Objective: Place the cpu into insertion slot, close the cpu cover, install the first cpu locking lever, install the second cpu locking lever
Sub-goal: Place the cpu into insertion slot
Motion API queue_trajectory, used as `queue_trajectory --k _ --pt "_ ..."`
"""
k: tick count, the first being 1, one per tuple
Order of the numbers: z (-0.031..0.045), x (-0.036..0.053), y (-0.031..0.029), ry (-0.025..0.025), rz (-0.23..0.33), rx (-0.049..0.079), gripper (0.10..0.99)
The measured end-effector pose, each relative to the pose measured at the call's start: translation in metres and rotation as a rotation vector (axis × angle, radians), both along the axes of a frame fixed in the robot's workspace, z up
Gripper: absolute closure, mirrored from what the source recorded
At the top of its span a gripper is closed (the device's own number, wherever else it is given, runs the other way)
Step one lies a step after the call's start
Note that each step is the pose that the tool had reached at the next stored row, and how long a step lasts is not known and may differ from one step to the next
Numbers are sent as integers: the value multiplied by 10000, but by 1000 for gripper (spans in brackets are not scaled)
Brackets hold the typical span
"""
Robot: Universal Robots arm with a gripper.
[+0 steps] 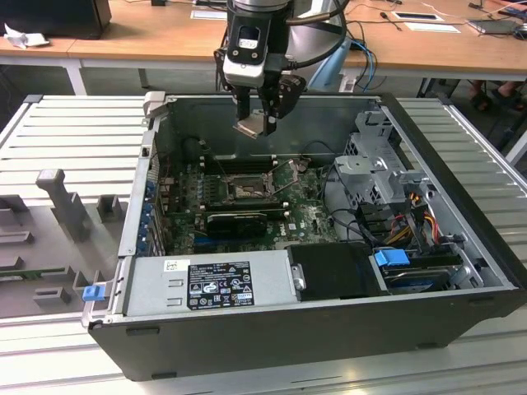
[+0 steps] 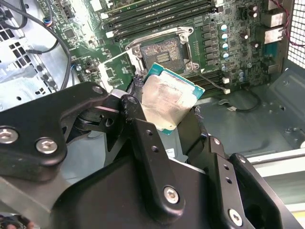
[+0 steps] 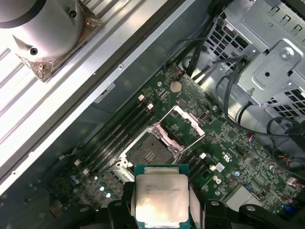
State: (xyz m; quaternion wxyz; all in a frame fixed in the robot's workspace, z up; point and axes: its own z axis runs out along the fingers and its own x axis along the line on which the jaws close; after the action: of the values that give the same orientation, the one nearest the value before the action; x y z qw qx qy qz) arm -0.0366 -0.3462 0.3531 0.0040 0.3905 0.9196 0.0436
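Gripping the small flat square cpu [image 1: 249, 127] [image 2: 167, 102] [image 3: 162, 195], pale silvery-beige metal face on a green-edged base, in the black gripper [image 1: 257, 122], wide open as the fingers [image 2: 139, 138] press on two opposite edges of the chip. Hanging tilted in the air over the rear half of the case, apart from everything below. Under it in both wrist views, the square dark insertion slot [image 2: 162, 55] [image 3: 149, 153] with silvery metal rim, uncovered, contact field bare to the cameras. Standing up on its hinge just beside the socket, on the side toward the drive cage, the thin silvery cpu cover [image 3: 189, 118], with green board seen through its cut-out centre. Along the socket's other side, a row of long black memory slots [image 1: 239, 162] [image 3: 116, 136]. All set on the green motherboard [image 1: 305, 216], itself lying in the large dark grey metal computer case [image 1: 313, 333], laid on its side and open at the top. Also in that case: a long black card [image 1: 237, 220] across the board nearer the front, a silver power supply box [image 1: 206, 280] with a printed label along the front wall, a grey perforated metal drive cage [image 1: 375, 164] at the exterior view's right (the tallest thing near the socket), coloured cables [image 1: 412, 214] and a blue plastic latch [image 1: 393, 257] beside it. Around the case, a ribbed grey metal table [image 1: 74, 140], with a grey moulded fixture [image 1: 53, 185] at the exterior view's left and a wooden desk [image 1: 148, 33] behind.
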Motion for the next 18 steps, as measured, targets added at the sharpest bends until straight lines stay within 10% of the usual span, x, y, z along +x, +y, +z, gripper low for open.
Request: queue_trajectory --k 18 --pt "-36 -7 0 1 -2341 0 549"
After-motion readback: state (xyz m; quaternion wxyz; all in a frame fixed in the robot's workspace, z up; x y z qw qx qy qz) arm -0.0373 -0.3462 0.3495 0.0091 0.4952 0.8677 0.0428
